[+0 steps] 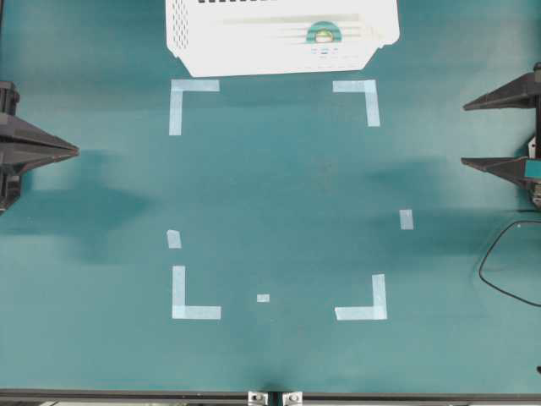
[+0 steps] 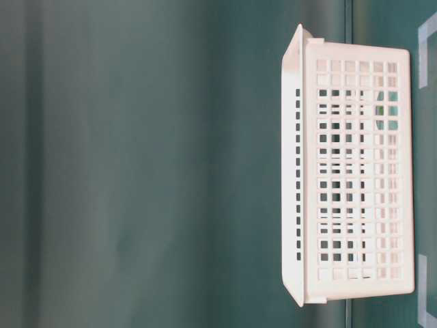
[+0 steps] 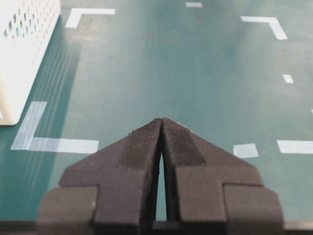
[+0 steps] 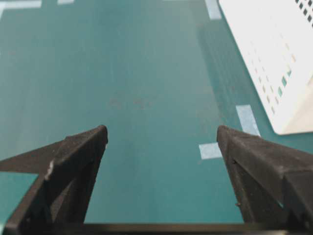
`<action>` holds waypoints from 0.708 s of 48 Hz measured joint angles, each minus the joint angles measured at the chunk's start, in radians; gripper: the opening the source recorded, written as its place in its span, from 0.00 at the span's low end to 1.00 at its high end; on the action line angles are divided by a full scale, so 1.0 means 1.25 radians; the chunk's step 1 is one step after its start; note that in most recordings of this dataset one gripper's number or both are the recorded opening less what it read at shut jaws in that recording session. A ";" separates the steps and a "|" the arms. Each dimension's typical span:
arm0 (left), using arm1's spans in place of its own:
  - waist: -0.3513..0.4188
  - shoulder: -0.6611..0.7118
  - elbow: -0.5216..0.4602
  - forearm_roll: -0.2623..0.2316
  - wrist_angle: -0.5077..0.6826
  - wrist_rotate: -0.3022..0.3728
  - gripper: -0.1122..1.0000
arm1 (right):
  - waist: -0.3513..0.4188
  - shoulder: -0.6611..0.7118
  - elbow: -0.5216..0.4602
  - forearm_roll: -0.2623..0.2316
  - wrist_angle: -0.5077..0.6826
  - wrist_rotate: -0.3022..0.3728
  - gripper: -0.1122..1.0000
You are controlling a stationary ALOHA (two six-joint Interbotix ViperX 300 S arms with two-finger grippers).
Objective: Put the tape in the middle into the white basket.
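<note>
Teal table (image 1: 279, 194); tape (image 1: 322, 34) in white basket (image 1: 254, 51); left gripper (image 1: 74, 151) closed, right gripper (image 1: 464, 134) wide, both empty.

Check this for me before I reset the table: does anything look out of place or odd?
Nothing stands out. The tape lies inside the white basket, which sits upright at the table's far edge. The left gripper has its jaws shut, the right gripper has its jaws open and empty.

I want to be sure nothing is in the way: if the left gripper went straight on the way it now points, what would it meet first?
The left gripper, shut, points across the bare green table. Its way looks free; the white basket stands off to one side. Far across, the open right gripper roughly faces it, though heights are unclear.
</note>
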 measured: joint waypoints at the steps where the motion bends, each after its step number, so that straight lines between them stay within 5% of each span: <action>1: 0.001 0.000 0.000 0.000 0.000 0.000 0.00 | 0.000 0.000 0.001 0.000 0.000 0.000 0.97; 34: 0.000 0.001 -0.001 0.000 0.001 0.001 0.00 | 0.000 0.000 0.050 -0.002 0.015 0.004 0.97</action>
